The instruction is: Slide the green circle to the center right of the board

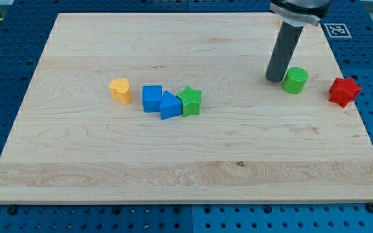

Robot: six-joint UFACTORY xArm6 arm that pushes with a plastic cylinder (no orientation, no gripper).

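Camera view: your rod's tip (275,79), which carries no jaws, stands just left of the green circle block (296,80).
That circle sits on the wooden board (186,168) at the view's right, with the red star block (344,91) near its right.

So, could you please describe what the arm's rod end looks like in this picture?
It is a straight, smooth, dark grey cylindrical rod, hanging from a wider black-and-silver mount cut off at the view's top. No cables or markings show on it. My tip is plain and flat-ended, just to the view's left of the green circle.
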